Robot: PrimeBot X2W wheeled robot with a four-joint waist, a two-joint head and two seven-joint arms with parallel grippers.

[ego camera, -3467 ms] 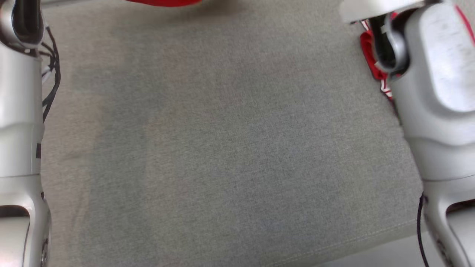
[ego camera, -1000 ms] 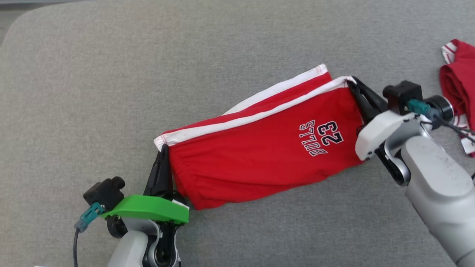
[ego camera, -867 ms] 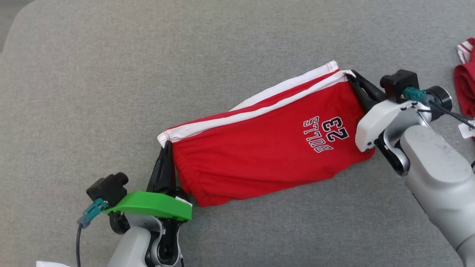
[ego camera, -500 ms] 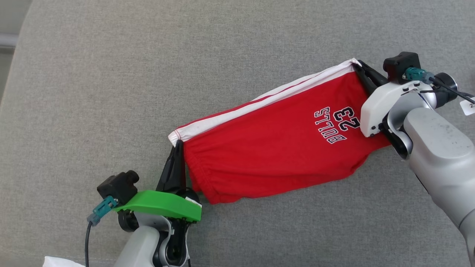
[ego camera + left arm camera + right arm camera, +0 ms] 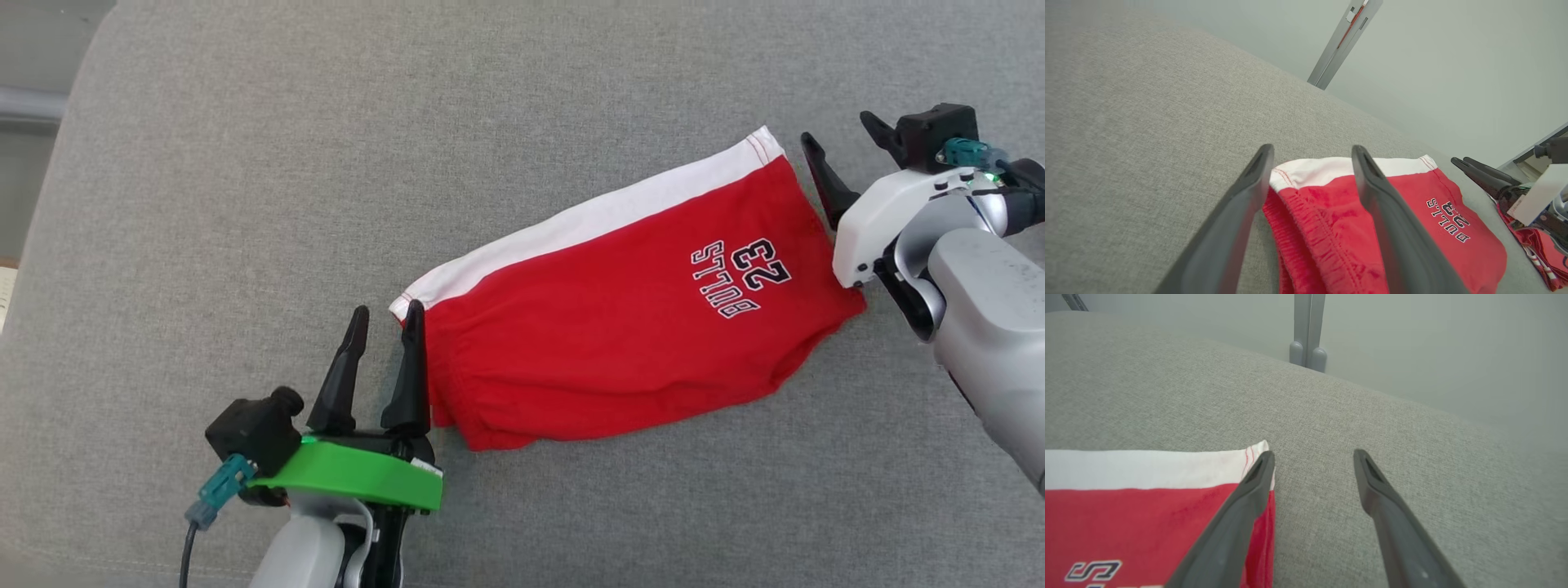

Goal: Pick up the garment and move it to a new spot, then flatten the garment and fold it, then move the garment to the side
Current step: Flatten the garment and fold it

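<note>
The grey cushion (image 5: 269, 188) is carrying everything. It is a broad, flat pad of tight, slightly nubby weave, rounding off at its corner, and I am treating it as my worktop because cloth is lying level on it. The garment (image 5: 620, 343), a pair of red shorts, is resting slantwise across the cushion's middle, drawn out long between my two hands. That, I am guessing, is why its upper face is sitting so smooth. The knit is looking soft and thin, and it seems to be lying doubled, with layered edges showing at the near end.

My left gripper (image 5: 387, 309) is standing at the waistband end with its jaws spread wide and pinching nothing; the inner finger is just touching the cloth's corner. My right gripper (image 5: 836, 129) is hovering at the hem end, jaws likewise apart and empty, one finger over the hem's edge and the other over bare cushion. I am judging that both are placed this way to leave the shorts lying as they are.

The white band (image 5: 588, 237) is running straight along the far edge, and the waistband (image 5: 1306, 232) is puckering into fine elastic gathers. The smallest thing is the lettering (image 5: 741, 278) — it is reading sideways to me, near the hem.
</note>
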